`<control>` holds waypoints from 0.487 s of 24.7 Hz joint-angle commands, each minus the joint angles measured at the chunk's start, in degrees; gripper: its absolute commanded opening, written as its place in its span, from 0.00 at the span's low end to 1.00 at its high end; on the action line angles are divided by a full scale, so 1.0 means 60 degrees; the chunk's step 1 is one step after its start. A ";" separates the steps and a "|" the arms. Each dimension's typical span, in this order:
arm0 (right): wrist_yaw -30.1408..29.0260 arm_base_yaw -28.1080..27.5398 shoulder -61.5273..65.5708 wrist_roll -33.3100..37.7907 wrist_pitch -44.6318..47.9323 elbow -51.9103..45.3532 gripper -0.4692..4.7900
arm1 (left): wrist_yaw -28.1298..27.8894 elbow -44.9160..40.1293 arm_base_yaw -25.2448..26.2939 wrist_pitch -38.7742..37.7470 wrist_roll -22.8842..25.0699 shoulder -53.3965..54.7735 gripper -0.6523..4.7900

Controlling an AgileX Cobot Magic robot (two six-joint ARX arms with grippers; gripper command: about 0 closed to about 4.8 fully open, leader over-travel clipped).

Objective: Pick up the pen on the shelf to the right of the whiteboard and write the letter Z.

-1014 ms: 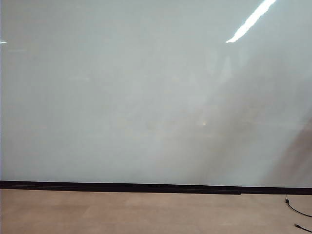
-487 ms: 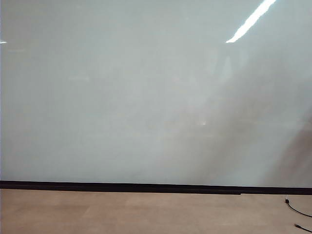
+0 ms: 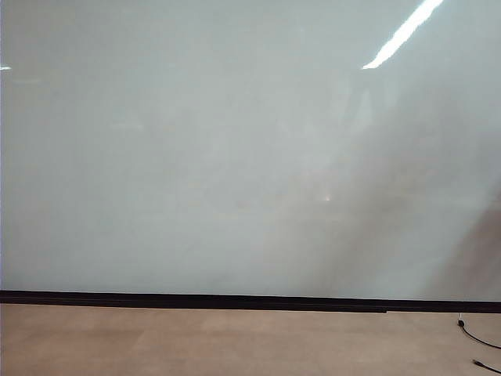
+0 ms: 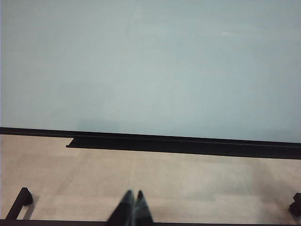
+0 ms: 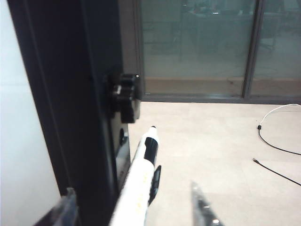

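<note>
the right gripper (image 5: 136,207) has its translucent fingers (image 5: 202,207) spread wide on either side of the slim white-barrelled pen (image 5: 138,181) with a dark tip; whether they touch it i cannot tell. the pen lies beside the tall black frame post (image 5: 70,103) at the edge of the large glossy pale whiteboard (image 3: 235,157), which bears no mark. the left gripper (image 4: 130,212) hangs with its dark fingers pressed together, holding nothing, over the tan floor (image 4: 141,179). black cables (image 5: 277,150) lie on the floor before glass doors (image 5: 197,47).
</note>
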 commanded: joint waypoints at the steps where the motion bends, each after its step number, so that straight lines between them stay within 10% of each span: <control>1: 0.0011 -0.0004 -0.0015 0.0073 0.0153 0.0036 0.63 | 0.0004 0.0022 -0.0004 0.0109 0.0040 0.0004 0.11; 12: -0.0197 -0.0004 -0.0015 0.0073 0.0153 0.0033 0.50 | 0.0004 0.0022 0.0000 0.0106 0.0040 0.0004 0.11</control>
